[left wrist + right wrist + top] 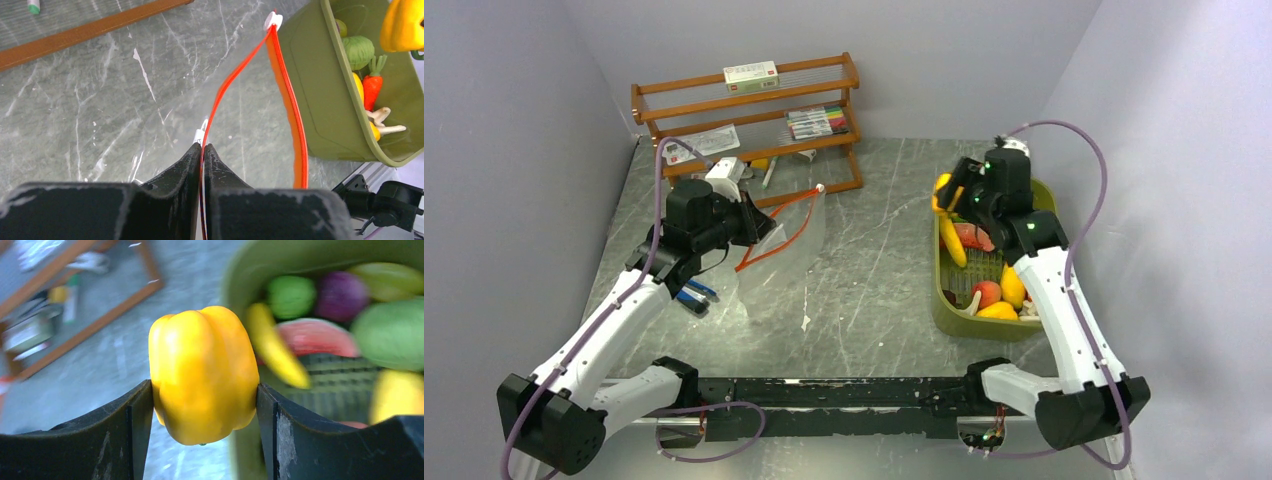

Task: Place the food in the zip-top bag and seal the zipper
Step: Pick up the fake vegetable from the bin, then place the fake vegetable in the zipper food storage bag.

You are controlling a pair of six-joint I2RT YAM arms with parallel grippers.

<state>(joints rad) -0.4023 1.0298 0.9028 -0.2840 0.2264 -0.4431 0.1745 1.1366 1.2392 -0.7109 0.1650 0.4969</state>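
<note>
R gripper (204,386): we are clamping a yellow pepper (202,372) btwn both fingers, over the olive bin (1042,195) at its 10 o'clock rim. Remaining food (986,296) is lying in that bin, approx. 3 o'clock on the table (864,260). L gripper (202,147): we are pinching one side of the zipper (287,90), jaws nearly touching, holding the zip-top bag (789,238) w/ mouth agape, approx. 9 o'clock, well apart from the bin.

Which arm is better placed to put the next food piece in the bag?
Right. The right gripper holds a yellow pepper at the green bin's edge. The left gripper is shut on the zipper, holding the zip-top bag open.
</note>
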